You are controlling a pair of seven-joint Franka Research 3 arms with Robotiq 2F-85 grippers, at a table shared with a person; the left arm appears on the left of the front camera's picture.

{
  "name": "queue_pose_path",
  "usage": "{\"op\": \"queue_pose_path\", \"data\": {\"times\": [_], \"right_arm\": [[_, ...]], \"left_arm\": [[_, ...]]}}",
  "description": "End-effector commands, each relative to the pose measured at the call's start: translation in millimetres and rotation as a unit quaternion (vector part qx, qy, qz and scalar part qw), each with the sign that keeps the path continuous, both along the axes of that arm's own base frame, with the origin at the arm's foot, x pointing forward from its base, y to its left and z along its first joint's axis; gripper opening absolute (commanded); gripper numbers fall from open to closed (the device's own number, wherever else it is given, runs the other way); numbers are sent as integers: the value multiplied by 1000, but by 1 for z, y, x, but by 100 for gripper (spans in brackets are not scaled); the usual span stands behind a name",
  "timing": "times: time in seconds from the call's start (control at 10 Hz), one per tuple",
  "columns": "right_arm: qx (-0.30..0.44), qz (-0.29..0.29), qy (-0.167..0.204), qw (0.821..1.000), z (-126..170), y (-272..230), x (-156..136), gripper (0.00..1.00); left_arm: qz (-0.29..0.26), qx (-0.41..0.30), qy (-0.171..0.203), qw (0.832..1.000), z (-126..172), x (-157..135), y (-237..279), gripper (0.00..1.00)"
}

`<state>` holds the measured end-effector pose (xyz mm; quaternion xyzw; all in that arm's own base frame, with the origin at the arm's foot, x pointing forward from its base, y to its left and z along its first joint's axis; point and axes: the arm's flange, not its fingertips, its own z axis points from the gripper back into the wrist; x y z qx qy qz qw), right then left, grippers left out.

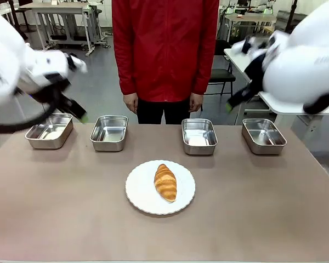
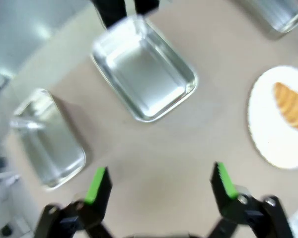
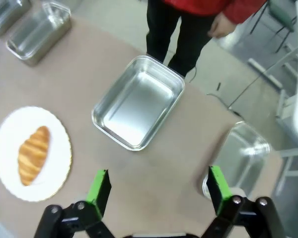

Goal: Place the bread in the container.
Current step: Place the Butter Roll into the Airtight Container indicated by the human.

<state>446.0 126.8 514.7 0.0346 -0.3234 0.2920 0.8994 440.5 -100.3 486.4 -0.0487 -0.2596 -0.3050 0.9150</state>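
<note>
The bread, a golden-brown croissant (image 1: 165, 182), lies on a round white plate (image 1: 137, 189) in the middle of the table. Four alike steel pans stand empty in a row behind it: far left (image 1: 49, 130), left of centre (image 1: 109, 132), right of centre (image 1: 199, 136), far right (image 1: 263, 135). My left gripper (image 1: 79, 113) hangs above the two left pans, open and empty (image 2: 160, 183). My right gripper (image 1: 233, 103) hovers high between the two right pans, also open and empty (image 3: 159, 186). Both wrist views catch the croissant (image 2: 292, 105) (image 3: 34, 153) off to one side.
A person in a red jacket stands at the far edge, hands (image 1: 130, 102) (image 1: 196, 102) hanging down behind the pans. Bare brown tabletop surrounds the plate on all sides. Other tables and chairs stand farther back.
</note>
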Motion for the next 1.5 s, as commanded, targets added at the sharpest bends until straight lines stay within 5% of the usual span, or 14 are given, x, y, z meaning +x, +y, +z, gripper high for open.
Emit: {"op": "queue_pose_path", "data": {"times": [0.0, 0.3, 0.6, 0.7, 0.8, 1.1, 1.4], "right_arm": [[38, 41, 7, 998, 39, -55, 16, 100], [66, 45, -23, 997, 76, -162, 4, 100], [99, 41, -47, 993, 69, -245, -6, 100], [127, 69, -70, 987, 57, -256, -4, 100], [81, 26, -38, 996, 77, -240, -16, 100], [81, 26, -38, 996, 77, -240, -16, 100], [69, 12, -63, 996, 92, -283, -4, 100]], "left_arm": [[-51, -14, 28, 998, 45, 24, 50, 100], [-130, -41, 10, 991, 82, 31, 138, 100], [-124, -75, -50, 988, 80, 22, 207, 100], [-133, -89, -67, 985, 72, 17, 208, 100], [-123, -49, -30, 991, 86, 18, 201, 100], [-123, -49, -30, 991, 86, 18, 201, 100], [-119, -57, -37, 991, 88, 16, 235, 100]]}}
